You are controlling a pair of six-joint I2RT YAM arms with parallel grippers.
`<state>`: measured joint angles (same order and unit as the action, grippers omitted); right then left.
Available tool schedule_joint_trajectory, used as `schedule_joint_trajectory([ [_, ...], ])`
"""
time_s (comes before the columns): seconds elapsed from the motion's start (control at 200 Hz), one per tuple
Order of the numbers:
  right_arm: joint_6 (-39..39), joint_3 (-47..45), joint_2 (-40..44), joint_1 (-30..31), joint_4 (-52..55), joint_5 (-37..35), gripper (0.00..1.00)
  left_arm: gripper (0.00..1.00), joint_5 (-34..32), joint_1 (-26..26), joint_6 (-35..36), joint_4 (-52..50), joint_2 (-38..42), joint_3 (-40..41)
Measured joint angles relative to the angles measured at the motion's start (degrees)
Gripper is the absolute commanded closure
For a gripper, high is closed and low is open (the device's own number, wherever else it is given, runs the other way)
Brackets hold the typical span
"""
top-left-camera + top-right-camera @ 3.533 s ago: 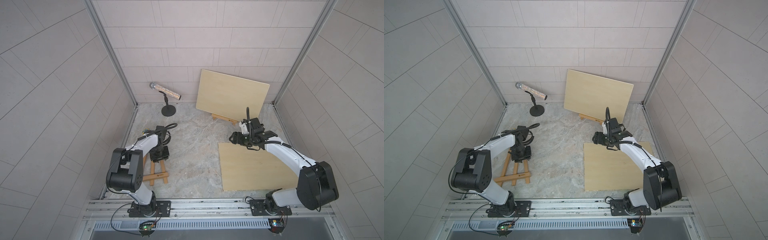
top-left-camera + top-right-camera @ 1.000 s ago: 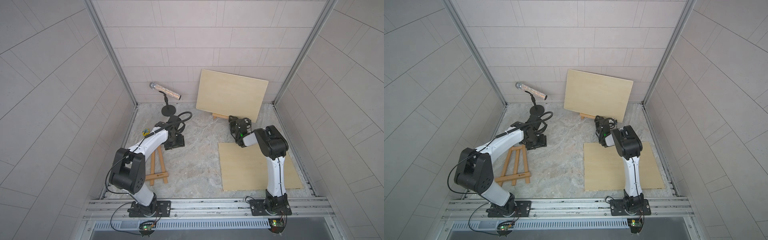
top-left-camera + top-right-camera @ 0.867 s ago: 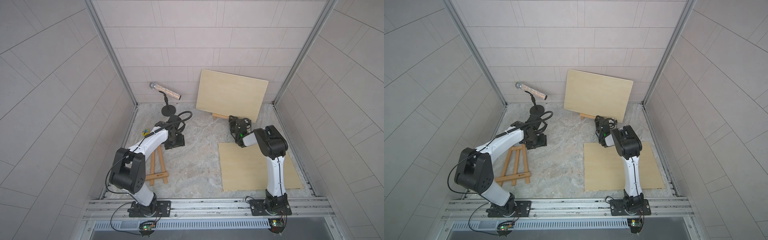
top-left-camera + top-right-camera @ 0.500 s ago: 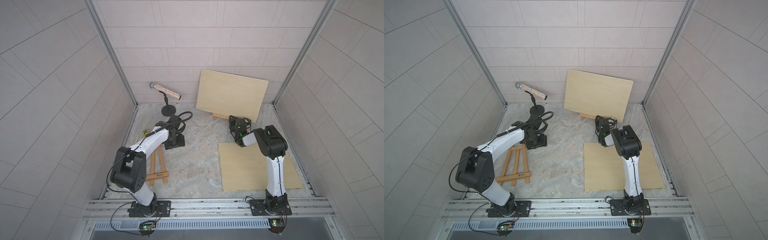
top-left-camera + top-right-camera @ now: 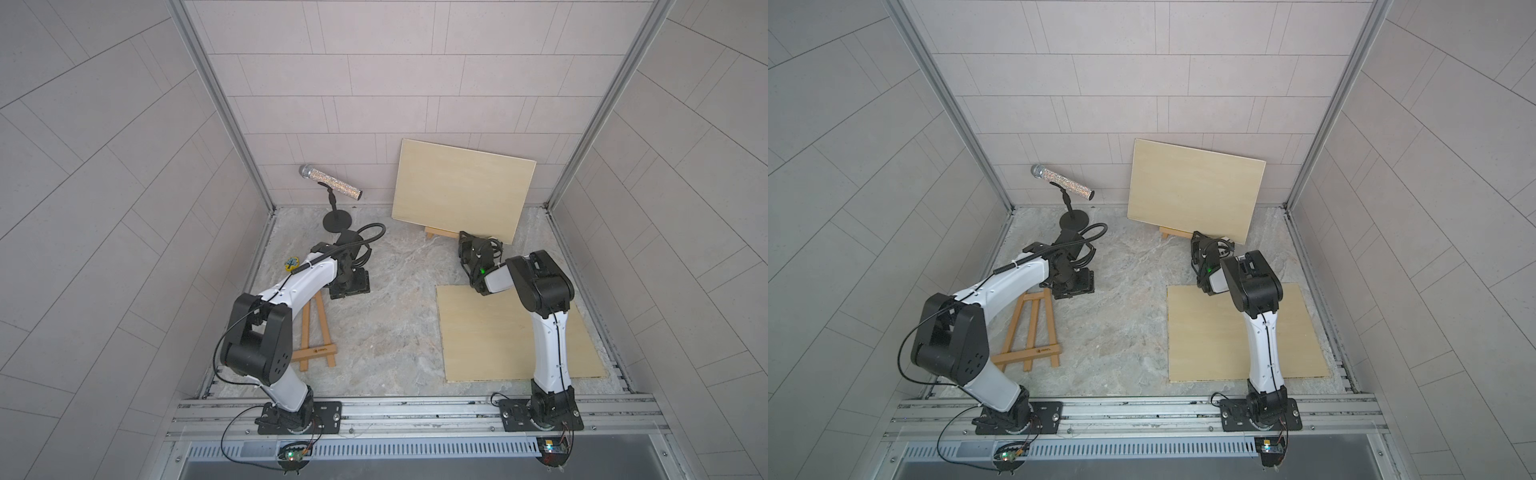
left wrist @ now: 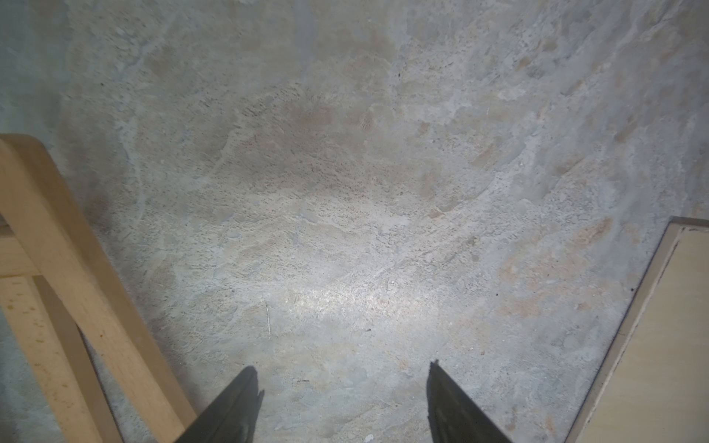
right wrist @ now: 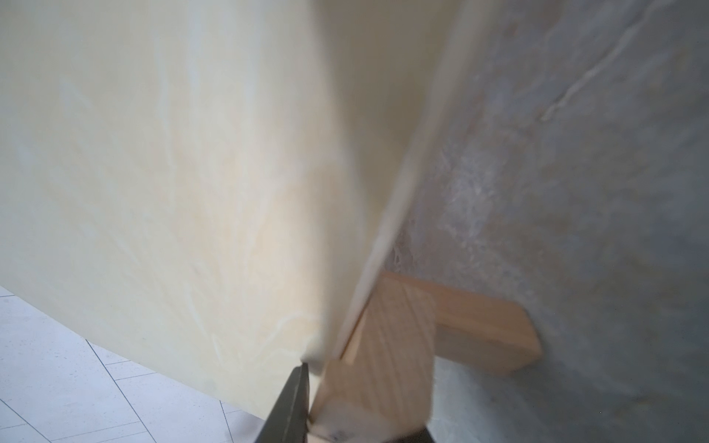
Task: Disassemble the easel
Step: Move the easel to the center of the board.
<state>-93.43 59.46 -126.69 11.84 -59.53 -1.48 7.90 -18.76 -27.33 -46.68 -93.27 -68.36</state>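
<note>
A stone floor (image 5: 395, 332) is seen in both top views. An upright board (image 5: 461, 195) is propped near the back wall on a small easel (image 5: 438, 232), of which only a wooden ledge is shown. A second board (image 5: 498, 332) is laid flat on the right. A folded easel (image 5: 314, 353) is laid flat on the left, partly under the left arm. A microphone (image 5: 330, 185) is carried on a stand at the back. The right gripper (image 7: 362, 402) appears clamped on the small easel's ledge, though that view is blurred. The left gripper (image 6: 343, 368) is held with jaws apart over bare floor.
</note>
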Motion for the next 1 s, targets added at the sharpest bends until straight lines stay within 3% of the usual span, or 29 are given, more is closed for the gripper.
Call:
schedule_joint_trajectory([
  [1.001,-0.1,-13.9,4.5,0.7,-10.8,8.0,1.00,0.27,0.0,0.2,0.0,1.6,2.6,2.3],
])
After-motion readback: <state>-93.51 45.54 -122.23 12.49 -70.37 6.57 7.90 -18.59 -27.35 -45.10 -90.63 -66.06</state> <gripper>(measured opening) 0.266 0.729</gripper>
